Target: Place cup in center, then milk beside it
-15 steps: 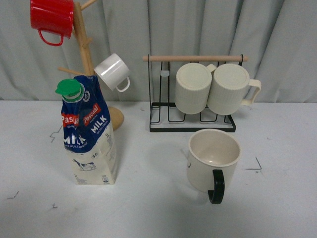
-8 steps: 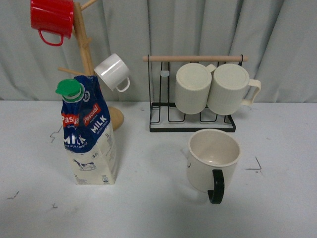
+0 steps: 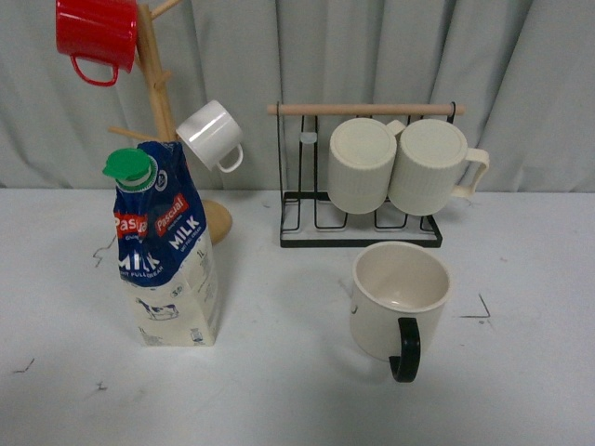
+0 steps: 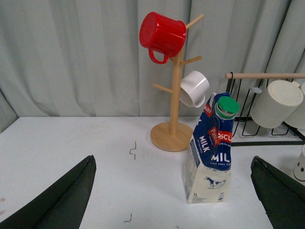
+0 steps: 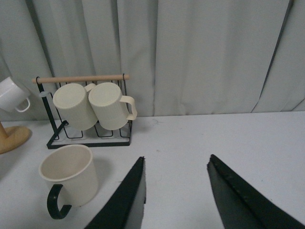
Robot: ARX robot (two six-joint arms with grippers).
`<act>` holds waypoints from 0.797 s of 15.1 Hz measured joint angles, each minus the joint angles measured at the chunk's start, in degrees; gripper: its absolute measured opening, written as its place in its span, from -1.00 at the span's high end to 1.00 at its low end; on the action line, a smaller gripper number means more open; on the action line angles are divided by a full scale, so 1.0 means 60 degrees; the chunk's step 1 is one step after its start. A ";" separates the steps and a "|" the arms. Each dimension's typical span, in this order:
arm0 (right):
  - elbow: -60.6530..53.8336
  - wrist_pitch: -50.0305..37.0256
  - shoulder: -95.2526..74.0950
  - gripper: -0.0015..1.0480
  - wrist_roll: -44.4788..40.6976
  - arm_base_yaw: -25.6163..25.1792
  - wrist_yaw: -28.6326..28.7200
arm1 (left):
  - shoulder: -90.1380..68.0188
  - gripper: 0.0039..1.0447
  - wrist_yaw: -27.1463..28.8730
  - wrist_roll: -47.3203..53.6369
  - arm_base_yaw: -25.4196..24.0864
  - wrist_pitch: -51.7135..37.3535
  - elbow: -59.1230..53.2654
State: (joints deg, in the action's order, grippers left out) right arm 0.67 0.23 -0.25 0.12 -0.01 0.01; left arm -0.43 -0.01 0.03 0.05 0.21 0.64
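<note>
The cup (image 3: 400,302), a wide cream mug with a dark handle turned toward the camera, stands upright on the white table right of centre, in front of the wire rack. It also shows in the right wrist view (image 5: 69,174). The milk (image 3: 167,251), a carton with blue top, green cap and cow drawing, stands upright at the left; it also shows in the left wrist view (image 4: 211,152). My left gripper (image 4: 174,191) is open and empty, short of the carton. My right gripper (image 5: 176,164) is open and empty, to the right of the cup. Neither arm shows in the front view.
A black wire rack (image 3: 363,223) with a wooden bar holds two ribbed cream mugs (image 3: 363,165) behind the cup. A wooden mug tree (image 3: 163,102) behind the milk carries a red mug (image 3: 96,32) and a small white cup (image 3: 212,135). Grey curtains close the back.
</note>
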 joint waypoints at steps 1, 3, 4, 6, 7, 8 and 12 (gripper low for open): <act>0.0000 0.0000 0.0000 0.06 0.0000 0.0000 0.0000 | 0.0000 -0.88 0.0000 0.0000 0.0000 0.0000 0.0004; 0.0000 -0.0004 0.0000 -0.45 0.0000 0.0000 0.0000 | -0.0295 -0.88 0.0517 -0.0346 0.0186 0.1330 0.0393; 0.0000 0.0000 0.0000 -0.71 0.0004 0.0000 -0.0004 | -0.2444 -0.88 0.1767 -0.1457 0.0962 0.3319 0.1698; 0.0000 0.0000 0.0000 -0.86 0.0004 0.0000 0.0000 | -0.4302 -0.88 0.2412 -0.2404 0.1621 0.2674 0.2943; 0.0000 -0.0004 0.0000 -0.87 0.0004 0.0000 0.0000 | -0.5096 -0.88 0.2499 -0.2488 0.1792 0.1818 0.3435; 0.0000 -0.0004 0.0000 -0.87 0.0004 0.0000 0.0004 | -0.6328 -0.88 0.2492 -0.2510 0.1989 0.0718 0.3989; 0.0000 -0.0004 0.0000 -0.87 0.0004 0.0000 0.0004 | -1.0936 -0.88 0.2361 -0.2193 0.2914 -0.1727 0.6411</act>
State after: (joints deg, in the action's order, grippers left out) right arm 0.67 0.21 -0.25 0.14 -0.01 0.03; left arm -66.04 14.15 -13.13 17.54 -10.15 39.11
